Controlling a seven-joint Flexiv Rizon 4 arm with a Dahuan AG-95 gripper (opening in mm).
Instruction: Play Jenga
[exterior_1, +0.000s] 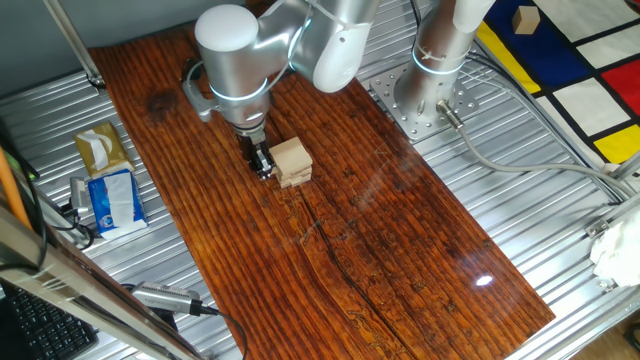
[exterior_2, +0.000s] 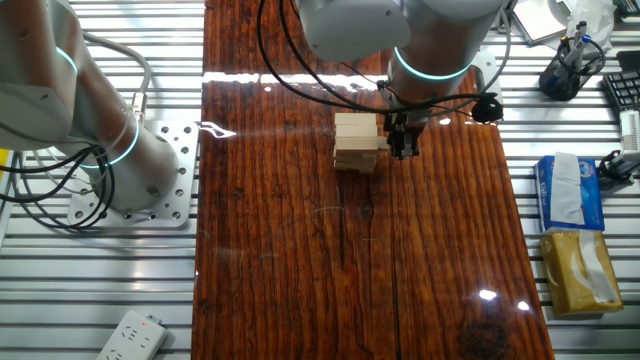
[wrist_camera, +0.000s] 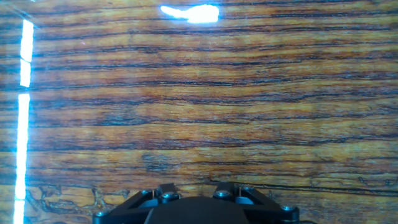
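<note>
Gripper (exterior_1: 263, 166) low, just beside Jenga stack (exterior_1: 291, 161); grip state impossible to tell, fingers seemingly near-closed. Risk: sideways nudge toppling stack.

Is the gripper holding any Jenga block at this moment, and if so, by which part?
Impossible to tell whether a block is held, or by which part. The gripper sits low beside the Jenga stack, and the hand view shows only bare tabletop ahead of the fingers.

Bright, even overhead light in both fixed views. White glare spots on glossy wooden board (exterior_1: 330, 230), nearest its front corner and along far edge. Soft short shadows. Hand view sharp on grain, blown-out streaks along board's left edge.
</note>
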